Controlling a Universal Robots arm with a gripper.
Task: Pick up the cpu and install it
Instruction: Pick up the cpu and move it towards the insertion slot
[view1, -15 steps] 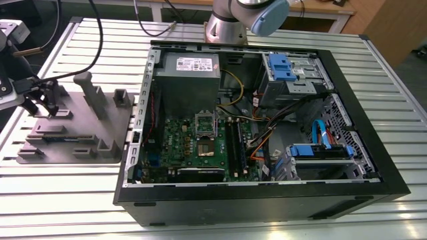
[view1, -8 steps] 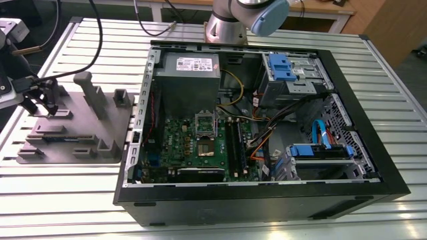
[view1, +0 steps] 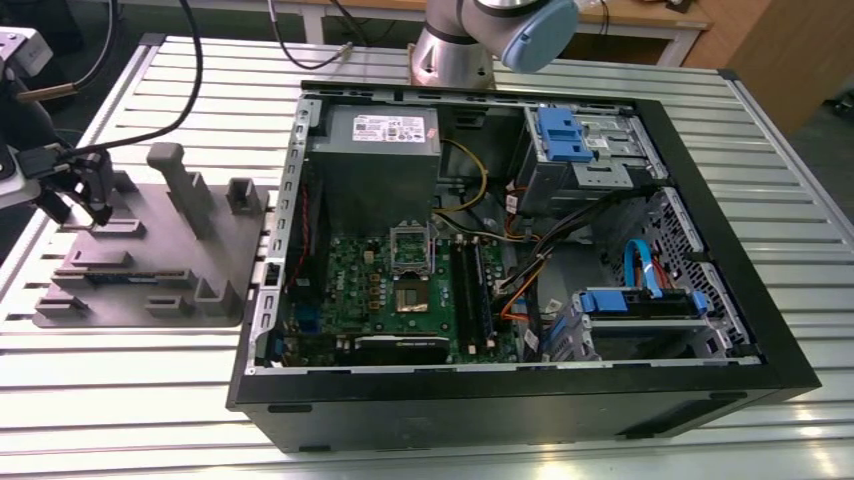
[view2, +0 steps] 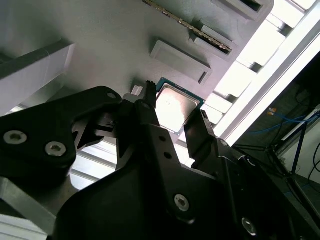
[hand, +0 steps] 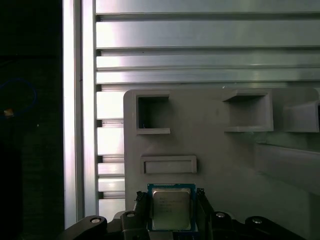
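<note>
The cpu (hand: 171, 210), a small square chip with a silvery top and a green rim, is held above the grey fixture tray (view1: 134, 300). In both wrist views my gripper (hand: 171, 200) straddles it, with one dark finger pressed to each opposite edge, so it is shut on the cpu (view2: 175, 107). The chip has left the tray's surface. In the exterior view my gripper (view1: 83, 212) hangs low over the tray's far corner at the exterior view's left. The green motherboard (view1: 400, 290) with its dark socket (view1: 411, 298) lies inside the open computer case, well away from my gripper.
Grey blocks and an upright post (view1: 180, 185) rise from the tray beside my gripper. The open black computer case (view1: 534, 400) stands at the middle of the slatted metal table (view1: 120, 400), with cables, blue drive brackets and a power supply inside. The arm's base (view1: 454, 50) stands behind the case.
</note>
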